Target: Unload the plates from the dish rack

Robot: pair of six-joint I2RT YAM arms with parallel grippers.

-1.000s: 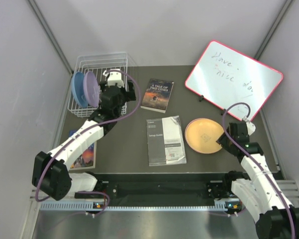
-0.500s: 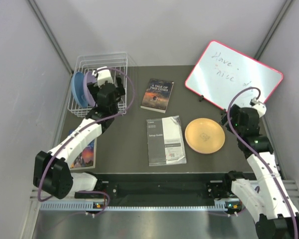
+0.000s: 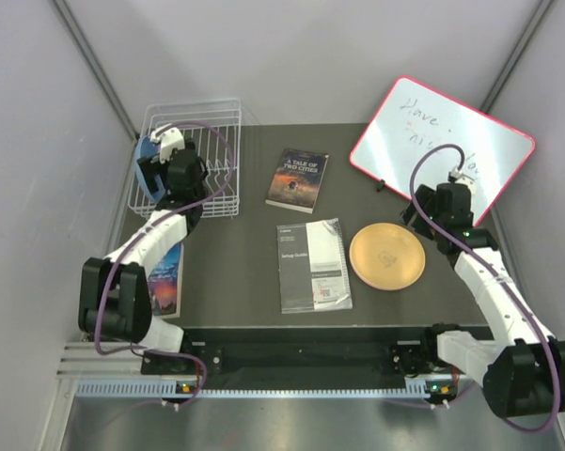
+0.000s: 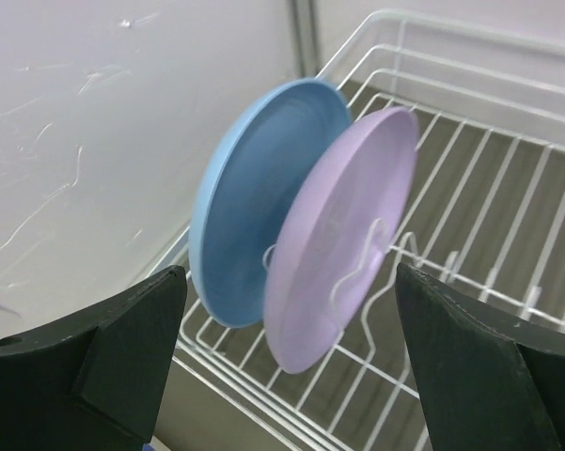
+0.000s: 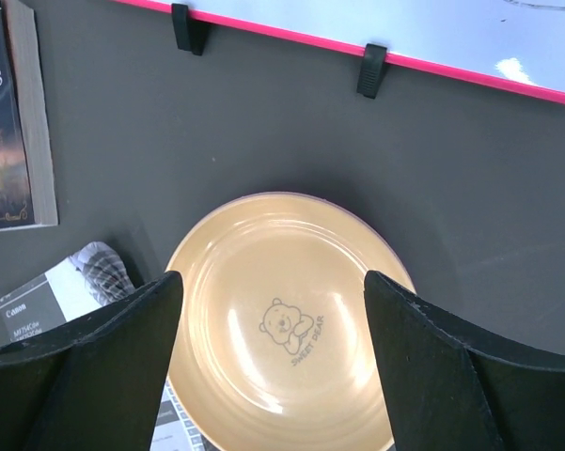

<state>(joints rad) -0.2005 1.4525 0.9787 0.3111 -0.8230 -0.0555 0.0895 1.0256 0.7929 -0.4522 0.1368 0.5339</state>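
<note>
Left wrist view: blue plate (image 4: pixel 249 188) and lavender plate (image 4: pixel 343 244) on edge in the dish rack (image 4: pixel 508 216), with the left fingers (image 4: pixel 122 357) spread wide.

The left fingers hold nothing. Both plates stand ahead of them, in the gap between the fingertips. The blue one is toward the left finger and the lavender one just beside it, slotted in the white wire rack. Further right, the right fingers (image 5: pixel 85 376) also stand wide apart and grip nothing. The orange-tan plate (image 5: pixel 282 319) lies flat on the dark worktop (image 5: pixel 263 132) between and just beyond them, with a small bear printed at its middle. Past that plate stands the red-framed whiteboard (image 5: pixel 404 28). A book (image 5: pixel 5 122) lies off to the left finger's side.
</note>
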